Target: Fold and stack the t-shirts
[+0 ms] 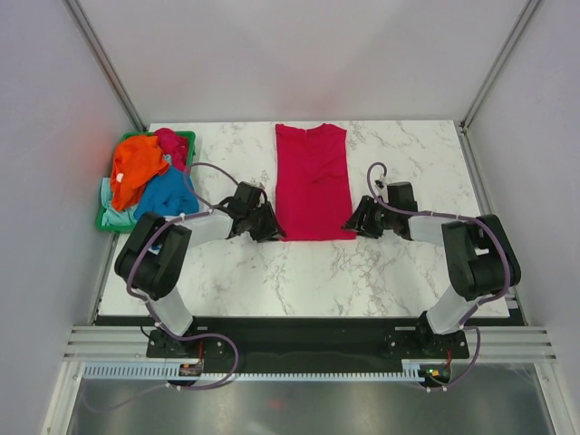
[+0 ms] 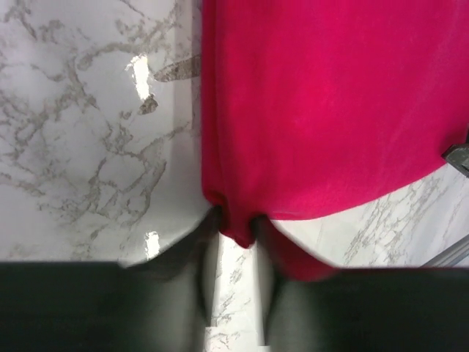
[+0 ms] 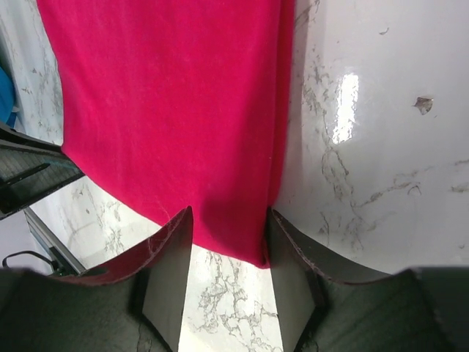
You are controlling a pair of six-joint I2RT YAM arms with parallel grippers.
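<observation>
- The red shirt (image 1: 313, 181) lies flat at the middle of the counter (image 1: 408, 154). Its sleeves are turned in, so it forms a narrow rectangle.
- Long axis: it runs from the near hem to the far collar, straight away from the arm bases.
- The left end effector (image 1: 269, 226) is at the near-left hem corner. In the wrist view its fingers (image 2: 194, 257) are clenched on a small lobe of that corner.
- The right end effector (image 1: 355, 222) is at the near-right hem corner. Its fingers (image 3: 172, 257) are released and straddle the corner, with cloth flat between them.
- Governing relation: the shirt extends forward from both end effectors, one corner each and neither nearer. Judgement: folding hem to collar requires the right grasp first.
- Material: thin matte knit, limp, almost wrinkle-free; the counter is glossy marble-patterned and probably slippery.
- The orange shirt (image 1: 136, 168), blue shirt (image 1: 168, 190) and mint shirt (image 1: 113, 215) are crumpled in a green basket (image 1: 186, 136) at the far left.
</observation>
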